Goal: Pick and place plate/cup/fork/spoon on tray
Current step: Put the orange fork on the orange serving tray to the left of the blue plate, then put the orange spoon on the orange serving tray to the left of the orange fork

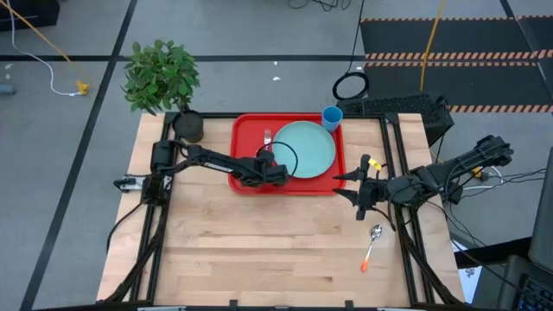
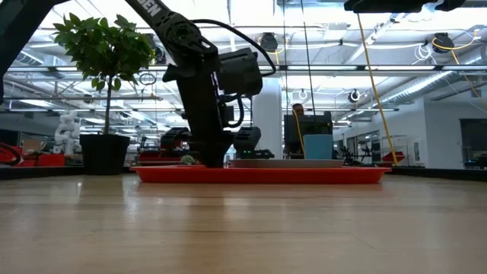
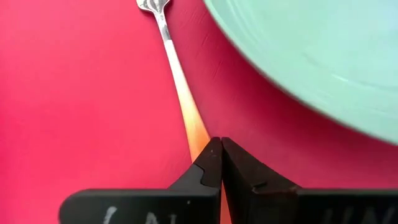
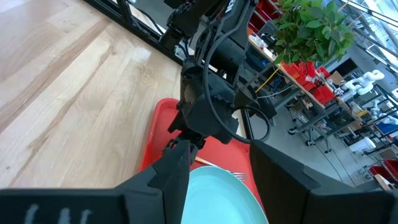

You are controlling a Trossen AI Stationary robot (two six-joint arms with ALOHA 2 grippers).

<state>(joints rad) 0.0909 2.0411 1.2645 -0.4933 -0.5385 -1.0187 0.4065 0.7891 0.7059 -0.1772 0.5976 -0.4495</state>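
The red tray [image 1: 246, 130] lies at the table's far middle. The teal plate [image 1: 307, 149] rests flat in its right half. The blue cup [image 1: 332, 117] stands at the tray's far right corner. The fork [image 1: 268, 138] lies in the tray left of the plate, prongs toward the far edge. My left gripper [image 1: 278, 173] is low over the tray's near part, shut on the fork. The spoon [image 1: 372, 245] lies on the table at the near right. My right gripper [image 1: 347, 192] is open and empty just right of the tray. My left gripper pinches the fork's orange handle [image 3: 198, 135] near its free end between its two fingertips [image 3: 211, 163]. The fingers lie along the fork, coming down at the tray from its near side. The fork reaches away over the tray floor [image 3: 74, 93], prongs [image 3: 152, 6] farthest off.
A potted plant [image 1: 161, 76] in a dark pot [image 1: 187, 125] stands at the tray's far left corner. Bare wood spreads over the table's near half. Dark frame rails run along the left and right edges.
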